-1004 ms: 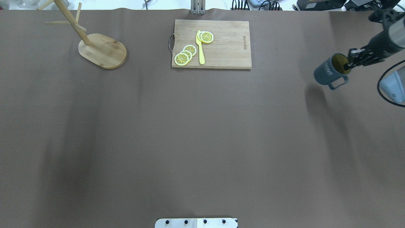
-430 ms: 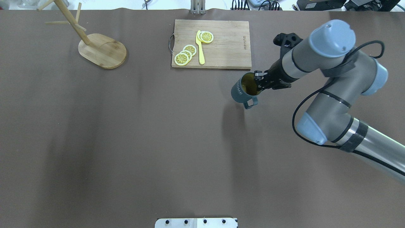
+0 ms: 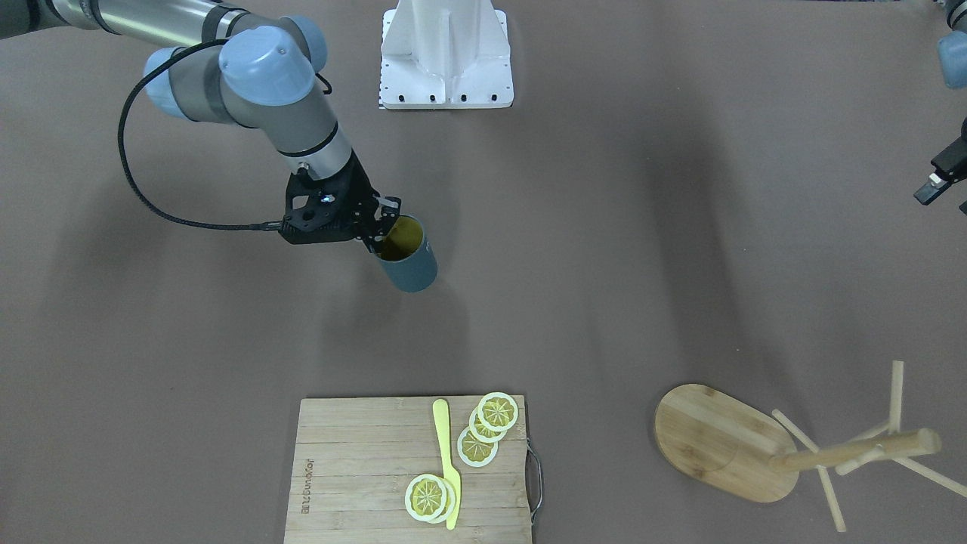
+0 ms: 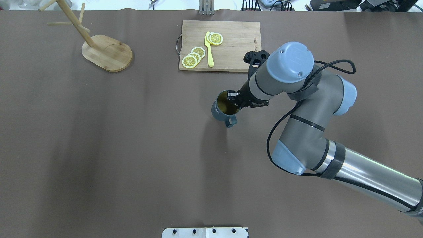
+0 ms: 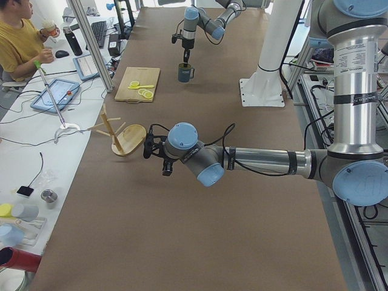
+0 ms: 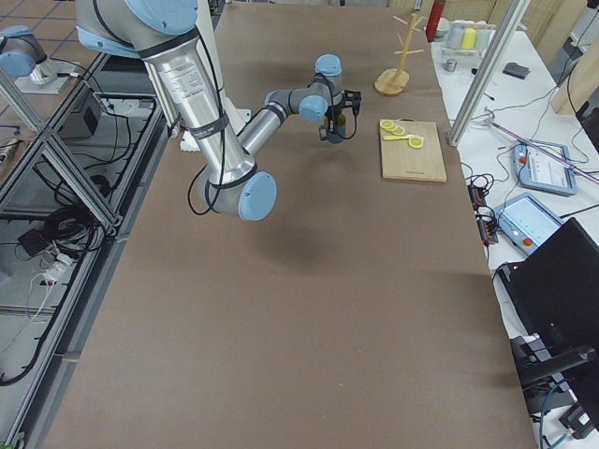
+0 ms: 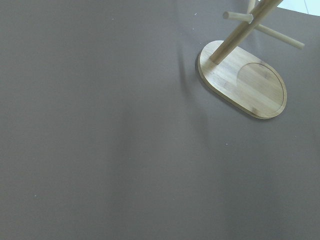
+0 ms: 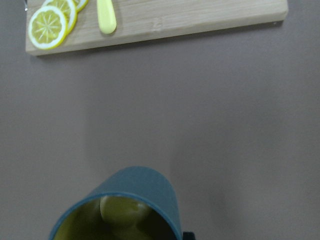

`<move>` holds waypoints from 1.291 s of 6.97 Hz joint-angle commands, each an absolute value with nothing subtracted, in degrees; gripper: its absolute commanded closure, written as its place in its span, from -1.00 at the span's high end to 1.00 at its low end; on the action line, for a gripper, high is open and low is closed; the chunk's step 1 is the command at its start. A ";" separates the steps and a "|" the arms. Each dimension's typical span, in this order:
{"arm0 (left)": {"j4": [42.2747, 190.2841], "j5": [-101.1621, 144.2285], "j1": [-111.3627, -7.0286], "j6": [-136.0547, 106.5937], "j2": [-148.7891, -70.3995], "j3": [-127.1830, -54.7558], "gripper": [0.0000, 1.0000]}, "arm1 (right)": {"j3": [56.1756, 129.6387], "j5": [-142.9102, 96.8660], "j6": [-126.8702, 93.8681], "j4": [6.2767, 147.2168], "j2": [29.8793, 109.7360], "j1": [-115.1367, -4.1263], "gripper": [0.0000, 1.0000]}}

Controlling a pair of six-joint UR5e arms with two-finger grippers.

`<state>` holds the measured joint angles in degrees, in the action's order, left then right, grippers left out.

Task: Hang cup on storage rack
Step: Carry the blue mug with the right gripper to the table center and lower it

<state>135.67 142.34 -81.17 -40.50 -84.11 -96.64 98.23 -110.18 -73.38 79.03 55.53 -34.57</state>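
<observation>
left fingers (image 3: 931,187): only partly in frame at the edge of the front-facing view, held above the desk (image 4: 132,148). whether they are apart or together cannot be told. their wrist camera looks down on the base of the storage rack (image 4: 110,54).

storage rack: stands on its oval base at the far left of the desk, with thin pegs angled off the post.

bamboo cutting board (image 4: 238,49): lies flat at the far middle of the desk, metal handle on its left end. it carries lemon slices (image 4: 195,56) in two small groups, with a yellow knife (image 4: 209,49) between them.

cup (image 4: 218,114): dark slate-blue with an olive interior. it sits just on the robot's side of the cutting board's near edge and well apart from the storage rack. it is tilted, its mouth turned up toward the right arm and its loop handle toward the robot. its shadow falls apart from it on the desk, so it hangs clear of the surface.

right fingers (image 4: 235,100): clamped on the cup's rim, on the side nearest the arm.
</observation>
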 commanded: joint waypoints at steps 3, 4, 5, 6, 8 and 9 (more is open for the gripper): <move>138.51 142.38 -80.42 -40.52 -83.85 -96.77 0.94 | 97.48 -106.61 -73.39 83.12 52.22 -29.27 -1.00; 138.78 142.47 -80.42 -40.43 -83.59 -96.85 0.94 | 97.21 -106.18 -73.39 83.49 51.60 -28.75 -1.00; 138.95 142.47 -80.42 -40.43 -83.50 -96.86 0.94 | 96.77 -105.91 -73.39 83.50 51.42 -28.39 -1.00; 139.13 142.47 -80.42 -40.43 -83.50 -96.94 0.95 | 96.68 -105.91 -73.48 83.50 51.50 -28.30 0.35; 140.45 142.47 -80.42 -40.52 -83.41 -96.59 0.95 | 97.29 -106.08 -73.48 83.50 51.50 -28.30 0.98; 140.45 143.43 -79.38 -40.52 -83.93 -96.50 0.95 | 98.43 -106.61 -73.30 83.41 51.59 -29.69 0.99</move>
<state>140.28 142.69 -80.17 -40.51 -83.56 -96.65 97.36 -106.16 -73.43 83.47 51.55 -28.66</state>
